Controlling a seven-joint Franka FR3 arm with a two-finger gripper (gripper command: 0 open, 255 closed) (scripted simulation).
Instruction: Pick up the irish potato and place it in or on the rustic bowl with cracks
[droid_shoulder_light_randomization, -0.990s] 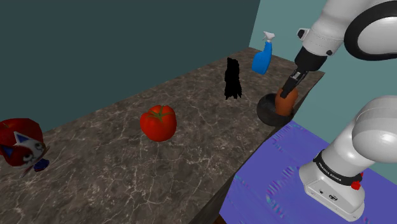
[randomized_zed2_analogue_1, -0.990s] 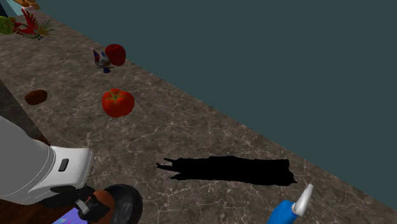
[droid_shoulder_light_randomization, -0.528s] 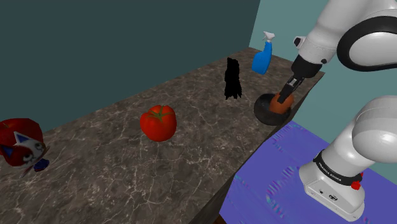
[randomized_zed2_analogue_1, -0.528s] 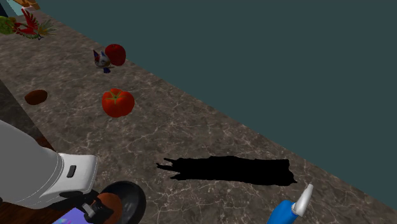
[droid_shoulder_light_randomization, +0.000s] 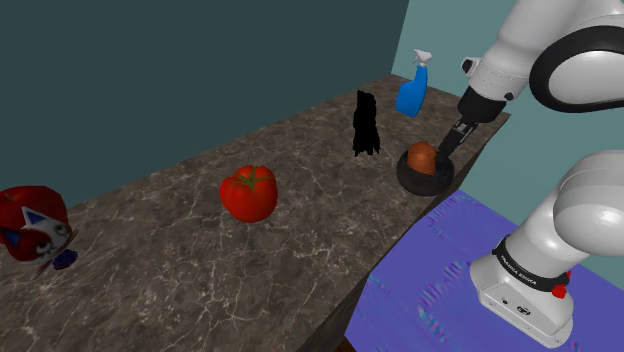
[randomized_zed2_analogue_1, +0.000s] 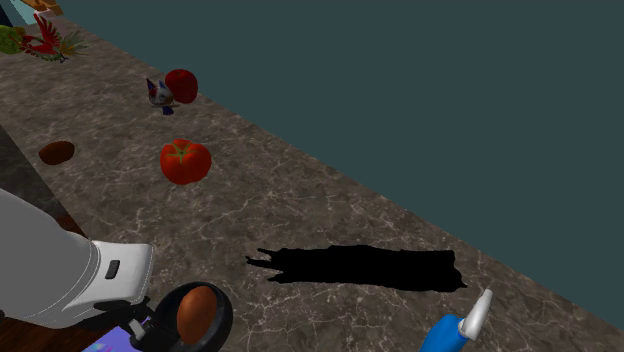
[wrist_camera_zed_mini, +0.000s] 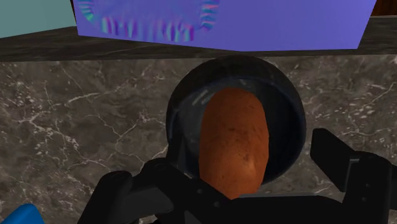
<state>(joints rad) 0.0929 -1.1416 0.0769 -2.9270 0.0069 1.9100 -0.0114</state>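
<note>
spanning most of the shoulder view, the dark veined worktop (droid_shoulder_light_randomization: 200, 260) carries everything, and the task's things sit at its far corner, close to the stand, which puts them within easy reach of the white arm (droid_shoulder_light_randomization: 545, 60). the arm rises from its base at the shoulder view's lower right, arches high, then bends at the wrist so the hand slants down toward the corner

a red tomato (droid_shoulder_light_randomization: 249, 193) lies well apart in the middle of the worktop and a blue spray bottle (droid_shoulder_light_randomization: 412, 92) stands near the back edge, neither in the way

the dark round bowl (droid_shoulder_light_randomization: 405, 178) sits just at the worktop's edge. the reddish-brown potato (droid_shoulder_light_randomization: 422, 156) lies inside it, lengthwise in the hollow, one end up against the wall; it looks to rest there by its own weight, so i judge the placing as good as done

the gripper (droid_shoulder_light_randomization: 446, 150) hangs just over the rim on the stand's side, tilted. in the wrist view its black fingers (wrist_camera_zed_mini: 347, 162) stand wide apart on either side of the bowl, the right one plainly off the potato, so nothing is clamped; the sensible next move would be a clean lift away without nudging the rim
</note>
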